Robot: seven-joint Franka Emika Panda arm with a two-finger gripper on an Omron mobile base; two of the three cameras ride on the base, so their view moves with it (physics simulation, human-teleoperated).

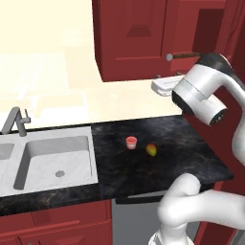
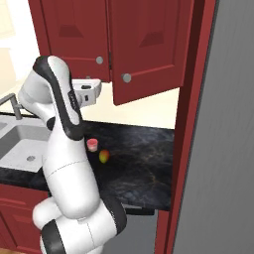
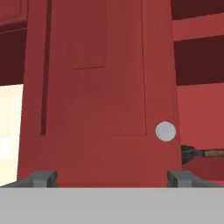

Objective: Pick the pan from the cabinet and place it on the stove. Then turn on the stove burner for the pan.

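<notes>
White arm [image 2: 62, 149] raised toward cabinet [image 2: 124, 44]; right door ajar; cup [image 2: 92, 144], fruit [image 2: 103, 157] on counter [image 2: 139, 158].

This is a home kitchen. A black marbled counter [image 1: 162, 158] runs beside a steel sink [image 1: 52, 162] with a faucet [image 1: 14, 120], dark red wall cabinets [image 2: 134, 44] with round silver knobs hang above, and matching base cabinets [image 1: 52, 222] stand below. A small red cup [image 1: 131, 142] and what may be a fruit [image 1: 151, 150] sit on the counter.
</notes>
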